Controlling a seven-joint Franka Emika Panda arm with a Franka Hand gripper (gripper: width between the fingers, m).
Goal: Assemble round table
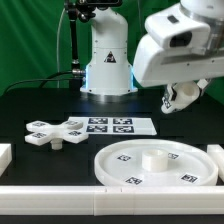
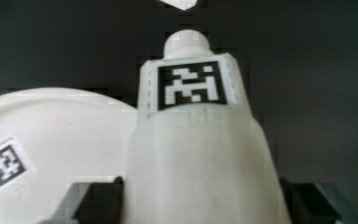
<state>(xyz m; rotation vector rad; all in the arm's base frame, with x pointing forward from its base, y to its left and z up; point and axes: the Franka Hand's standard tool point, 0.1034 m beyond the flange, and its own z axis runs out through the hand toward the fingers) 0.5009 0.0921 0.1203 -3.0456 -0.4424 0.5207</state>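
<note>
Standing on its short stem on the black table (image 1: pixel 30 108), the cross-shaped piece (image 1: pixel 55 132) sits well away from the gripper (image 1: pixel 183 98), toward the exterior view's left. The marker board (image 1: pixel 110 125) lies between that piece and the gripper. The big round disc (image 1: pixel 155 165) rests lower, nearer the gripper but apart from it. The fingers (image 2: pixel 87 205) are clamped on the long tapered peg (image 2: pixel 197 130), whose tagged side faces the wrist camera.

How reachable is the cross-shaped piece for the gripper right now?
Probably not yet. The gripper looks shut on the peg, so its fingers are taken. The cross-shaped piece lies uncovered at the exterior view's left, with nothing on top; once the peg is released, access looks free.
</note>
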